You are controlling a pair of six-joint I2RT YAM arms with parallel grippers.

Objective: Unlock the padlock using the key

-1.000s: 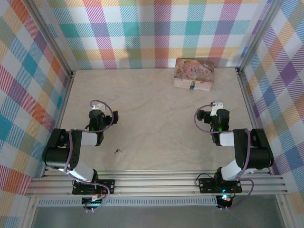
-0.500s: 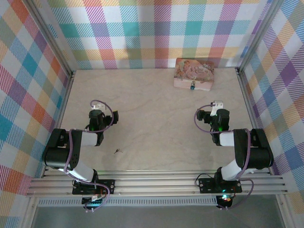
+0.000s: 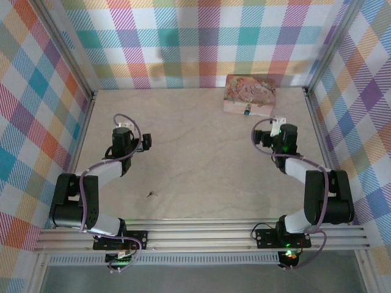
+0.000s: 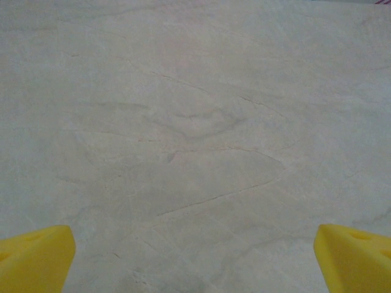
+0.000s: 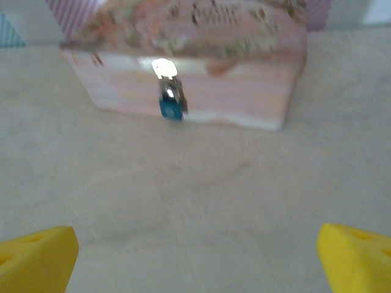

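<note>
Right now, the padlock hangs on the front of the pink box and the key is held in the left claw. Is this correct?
Not quite. The padlock does hang on the box front, but the key lies on the table, as the top view shows; the left claw is open and empty.

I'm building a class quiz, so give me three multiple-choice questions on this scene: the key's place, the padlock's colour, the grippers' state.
1. Where does the key lie? A against the back wall; B in the far right corner; C on the table, near side, left of centre.
2. What colour is the body of the padlock? A red; B blue; C green.
3. How do the left gripper and right gripper stand? A both open, empty; B both shut; C one shut, one open.
Answers: C, the top view shows it there; B, it hangs blue on the pink box; A, each wrist view shows yellow fingertips wide apart, nothing between.
</note>
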